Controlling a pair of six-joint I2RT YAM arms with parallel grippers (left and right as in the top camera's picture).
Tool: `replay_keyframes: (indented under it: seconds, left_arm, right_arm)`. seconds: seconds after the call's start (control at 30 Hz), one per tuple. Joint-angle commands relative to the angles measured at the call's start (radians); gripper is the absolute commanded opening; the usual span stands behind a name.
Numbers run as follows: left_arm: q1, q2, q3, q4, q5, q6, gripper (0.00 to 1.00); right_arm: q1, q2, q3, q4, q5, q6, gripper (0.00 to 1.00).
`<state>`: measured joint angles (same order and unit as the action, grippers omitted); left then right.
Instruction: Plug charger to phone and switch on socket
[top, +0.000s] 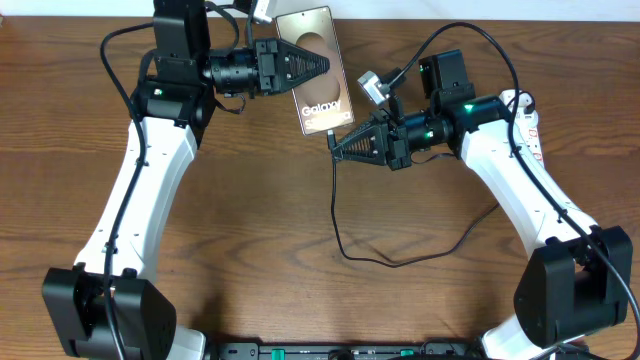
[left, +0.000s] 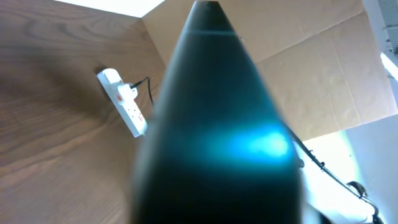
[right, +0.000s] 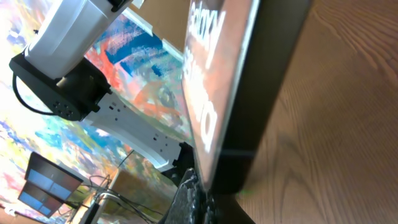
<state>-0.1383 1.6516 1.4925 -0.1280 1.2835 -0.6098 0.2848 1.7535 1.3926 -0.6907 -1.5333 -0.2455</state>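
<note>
While my left claw (top: 318, 63) was clamped on the side edge of the phone (top: 326, 92), I held it face-up near the far edge of the table (top: 250, 220), seemingly raised off the wood. My left wrist camera saw its dark body in mid-view, with the table and socket around it. That grip was my first worry. I pinched only one edge, so any push along the phone's length could have pivoted it or slid it out between my fingers.

Just right of that, my right claw (top: 338, 143) was closed on the tip of the charger (top: 338, 215) and touching, or nearly touching, the phone's lower end. I could not see the port in any view, so I could not tell whether the tip was lined up. If it was off, or tilted against the phone's slant, pressing in would have scraped the casing or shoved the phone instead of seating.

Below my claw the black cable hung down and looped across the table towards my right arm. I judged that a snag there could tug the tip back out once I let go.

Farthest right, the socket (top: 528, 118) lay half hidden beside my right forearm, near the table's edge. Reaching for its switch from so close, I could have knocked the strip aside or pressed the wrong red-marked rocker.
</note>
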Motion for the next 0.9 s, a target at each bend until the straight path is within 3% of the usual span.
replay_keyframes:
  seconds: [0.0, 0.37, 0.6, 0.87]
  left_arm:
    - [0.004, -0.006, 0.016, 0.010, 0.011, 0.037, 0.07]
    - [0.004, -0.006, 0.017, 0.010, 0.048, 0.031, 0.07]
    - [0.004, -0.006, 0.017, 0.010, 0.084, 0.034, 0.07]
    - [0.004, -0.006, 0.016, 0.010, 0.117, 0.057, 0.08]
  right_arm:
    - [0.005, -0.026, 0.001, 0.000, -0.029, 0.006, 0.01]
    - [0.005, -0.026, 0.001, 0.012, -0.029, 0.010, 0.01]
    - [0.005, -0.026, 0.001, 0.106, -0.029, 0.116, 0.01]
    - [0.005, -0.026, 0.001, 0.116, -0.029, 0.129, 0.01]
